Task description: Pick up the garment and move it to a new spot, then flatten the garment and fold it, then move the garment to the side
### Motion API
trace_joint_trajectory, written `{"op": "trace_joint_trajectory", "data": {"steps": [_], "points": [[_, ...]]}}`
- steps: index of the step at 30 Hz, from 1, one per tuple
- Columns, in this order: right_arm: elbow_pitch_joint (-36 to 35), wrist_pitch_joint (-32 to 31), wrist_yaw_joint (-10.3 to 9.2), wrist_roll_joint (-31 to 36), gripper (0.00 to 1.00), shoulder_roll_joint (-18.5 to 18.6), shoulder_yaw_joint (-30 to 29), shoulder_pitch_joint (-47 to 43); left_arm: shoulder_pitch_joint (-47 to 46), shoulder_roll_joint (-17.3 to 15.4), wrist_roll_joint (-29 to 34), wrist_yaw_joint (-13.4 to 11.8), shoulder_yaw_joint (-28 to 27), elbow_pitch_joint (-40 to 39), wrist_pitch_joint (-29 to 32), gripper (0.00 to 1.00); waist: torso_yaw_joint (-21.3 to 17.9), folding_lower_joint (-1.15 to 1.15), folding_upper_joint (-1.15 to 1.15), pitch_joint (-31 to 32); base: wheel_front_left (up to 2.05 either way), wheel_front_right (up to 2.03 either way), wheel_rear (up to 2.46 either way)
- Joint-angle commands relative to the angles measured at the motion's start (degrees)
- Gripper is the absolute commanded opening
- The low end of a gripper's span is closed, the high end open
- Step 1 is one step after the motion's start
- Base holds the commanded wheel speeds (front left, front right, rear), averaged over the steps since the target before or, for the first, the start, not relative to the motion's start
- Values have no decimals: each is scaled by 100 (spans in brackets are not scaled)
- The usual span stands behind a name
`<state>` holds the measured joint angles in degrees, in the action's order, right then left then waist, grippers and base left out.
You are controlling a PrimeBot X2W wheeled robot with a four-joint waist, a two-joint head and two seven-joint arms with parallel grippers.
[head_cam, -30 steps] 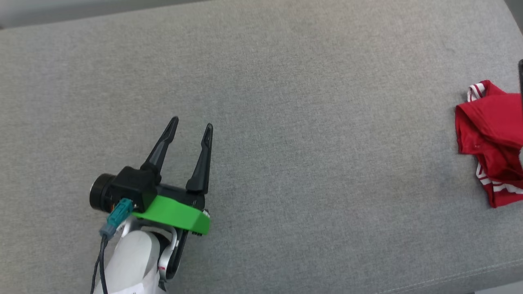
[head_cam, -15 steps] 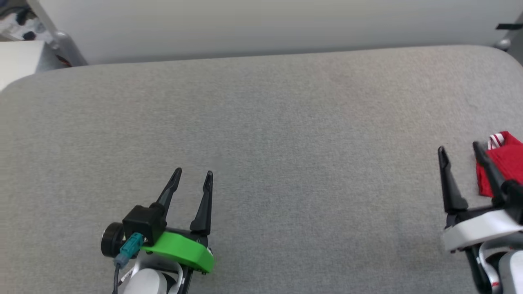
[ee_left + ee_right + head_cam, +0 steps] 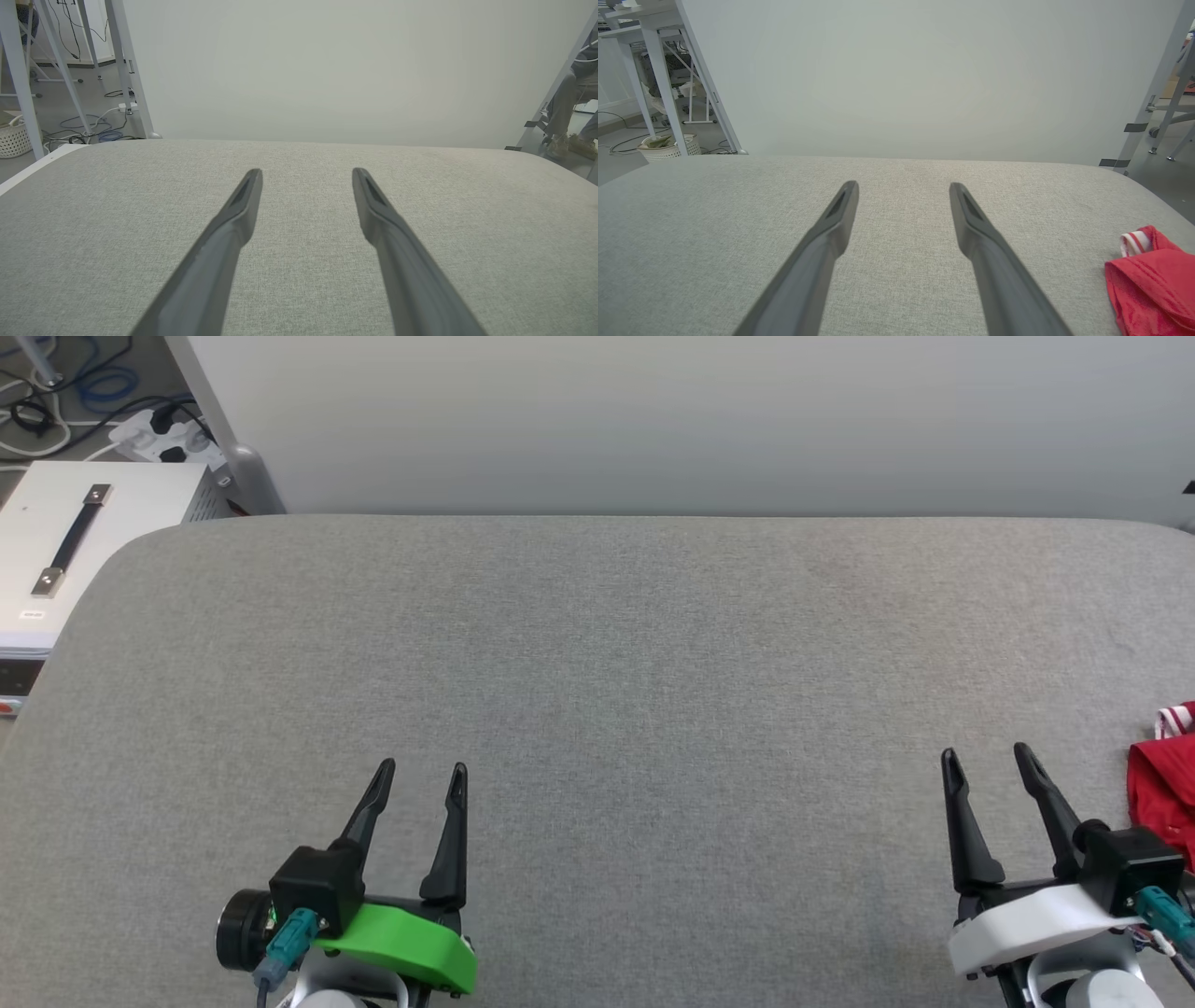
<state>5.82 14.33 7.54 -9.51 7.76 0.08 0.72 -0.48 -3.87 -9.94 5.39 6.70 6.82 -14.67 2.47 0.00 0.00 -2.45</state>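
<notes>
and here we are over the grey fabric-covered table (image 3: 653, 644). both arms sit low along its near edge, fingers pointing toward the far edge.

left gripper (image 3: 422, 767), on its green mount, is near the near-left corner. its two dark fingers are spread wide with nothing between them, just bare grey cloth showing through the gap in the left wrist view.

right gripper (image 3: 985, 750), on the white mount, sits toward the near-right corner. same story: fingers well apart, holding nothing, the tips over bare fabric.

the garment (image 3: 1162, 793) lies at the table's right edge, just beside the right gripper on its outer side and clear of the fingers. it's a crumpled red heap, cut off by the picture edge in the head view. the right wrist view gives a better look: soft red folds, with a bit of red-and-white striped trim (image 3: 1135, 241) standing up at the heap's far end. how it is folded, i can't tell from here.

the wide middle of the table between the two grippers is plain grey cloth.

beyond the far edge stands a pale wall panel (image 3: 653, 420). off the far-left corner there's a white box (image 3: 103, 537) with a black handle, and cables (image 3: 56, 392) and a power strip on the floor behind it. the left wrist view catches a seated person's legs (image 3: 567, 107) past the far-right corner.
</notes>
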Motion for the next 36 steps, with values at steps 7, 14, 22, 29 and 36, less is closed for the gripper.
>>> {"op": "trace_joint_trajectory", "data": {"steps": [7,14,22,29,36], "points": [[128,59,-5,97,100,7,-51,-79,125,83,43,108,-112,-80,-32,100,67,0,0,48,0,0,0],[179,65,-5,90,100,-10,-115,-77,168,95,127,142,-155,-98,-32,100,26,0,0,109,0,0,0],[176,66,-5,73,100,-15,-135,-88,189,98,99,171,-115,-75,-32,100,-10,0,0,148,0,0,0],[144,66,-5,34,100,-9,-131,-137,212,99,18,175,-103,-51,-33,100,-4,0,0,192,0,0,0],[129,66,-5,45,100,-25,-117,-143,203,99,-9,180,-91,-139,-33,100,19,0,0,145,0,0,0]]}}
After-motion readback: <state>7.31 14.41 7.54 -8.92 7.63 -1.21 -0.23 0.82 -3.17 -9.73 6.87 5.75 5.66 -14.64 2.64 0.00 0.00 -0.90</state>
